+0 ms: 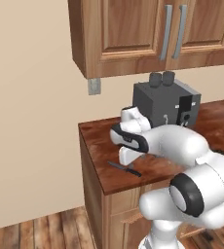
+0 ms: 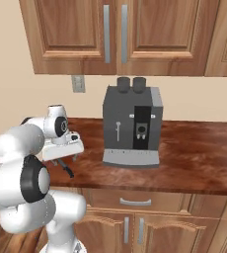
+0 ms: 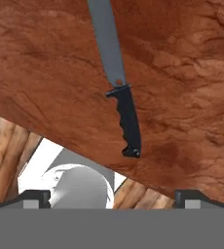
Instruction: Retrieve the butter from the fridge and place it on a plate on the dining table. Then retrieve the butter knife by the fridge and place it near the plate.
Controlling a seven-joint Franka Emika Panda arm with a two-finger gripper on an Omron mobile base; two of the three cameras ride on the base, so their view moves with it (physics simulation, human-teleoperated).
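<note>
The butter knife [image 3: 118, 80], with a grey blade and black handle, lies flat on the reddish-brown wood counter [image 3: 182, 73] near its left front corner. From the left base view the butter knife [image 1: 125, 168] lies just in front of my hand. My gripper [image 1: 129, 159] hangs open right above it, pointing down with nothing between its fingers. In the right base view the gripper [image 2: 66, 159] hovers over the knife's black handle [image 2: 68, 171]. In the hand view the gripper [image 3: 114, 197] stands wide, with the knife's handle just beyond it. The butter, fridge, plate and dining table are out of view.
A grey coffee machine [image 1: 165, 104] [image 2: 133, 126] stands on the counter behind and to the right of the knife. Wooden wall cabinets [image 2: 120, 34] hang above it. The counter's left edge [image 1: 87, 146] drops to a plank floor [image 1: 41, 231].
</note>
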